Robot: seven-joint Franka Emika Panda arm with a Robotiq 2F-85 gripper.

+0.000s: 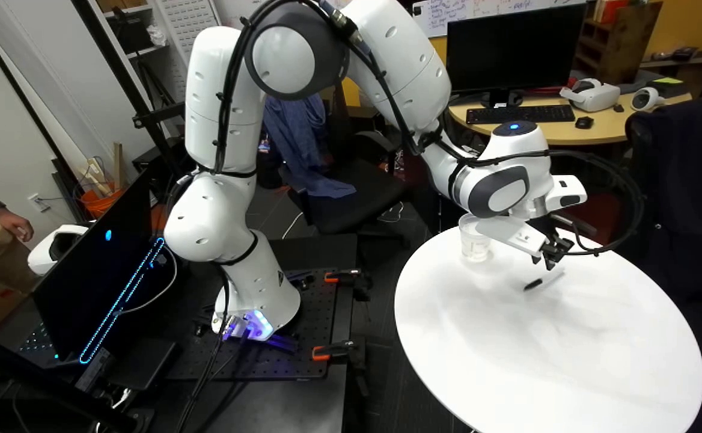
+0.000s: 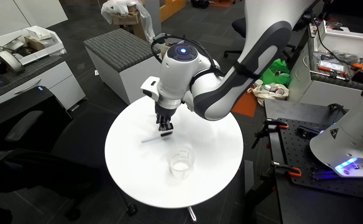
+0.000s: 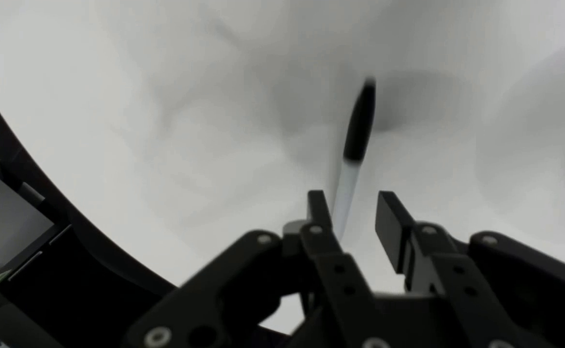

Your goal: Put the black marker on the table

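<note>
Your black marker (image 3: 352, 162) is dropping toward the table (image 2: 131, 168), where the task wants it, beneath your pincer (image 3: 351, 202). In the wrist view its long axis runs back between the parted jaws, dark end pointing away; the clearance is hard to judge. Rising straight should spare it a nudge; the clear cup (image 2: 181, 163) stands apart.

Rnd wht table (image 1: 543, 355) has blk-capped marker (image 3: 353, 155) falling twd it, & clear cup (image 2: 181, 163), upright, nrby.
</note>
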